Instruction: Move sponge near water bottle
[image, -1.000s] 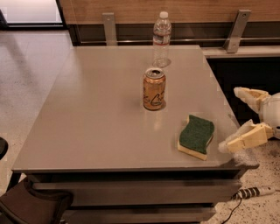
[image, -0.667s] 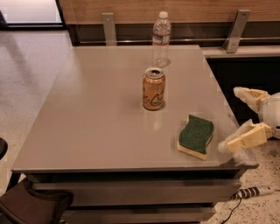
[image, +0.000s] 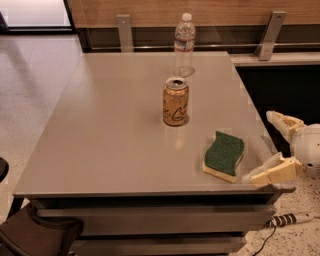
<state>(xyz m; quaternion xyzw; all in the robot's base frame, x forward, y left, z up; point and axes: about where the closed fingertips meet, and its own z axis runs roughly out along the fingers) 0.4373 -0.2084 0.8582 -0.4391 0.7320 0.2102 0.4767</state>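
Observation:
The sponge (image: 224, 155), dark green on top with a pale yellow foam layer, lies flat near the front right corner of the grey table (image: 115, 130). The water bottle (image: 184, 45), clear with a white cap, stands upright at the far edge of the table. My gripper (image: 260, 149) is at the table's right edge, just right of the sponge, open and empty. One cream finger (image: 272, 172) rests by the front right corner close to the sponge, the other (image: 283, 122) is farther back.
An orange-gold drink can (image: 175, 101) stands upright mid-table between the sponge and the bottle. A wooden wall with metal brackets (image: 270, 35) runs behind the table. A power strip (image: 290, 218) lies on the floor at the lower right.

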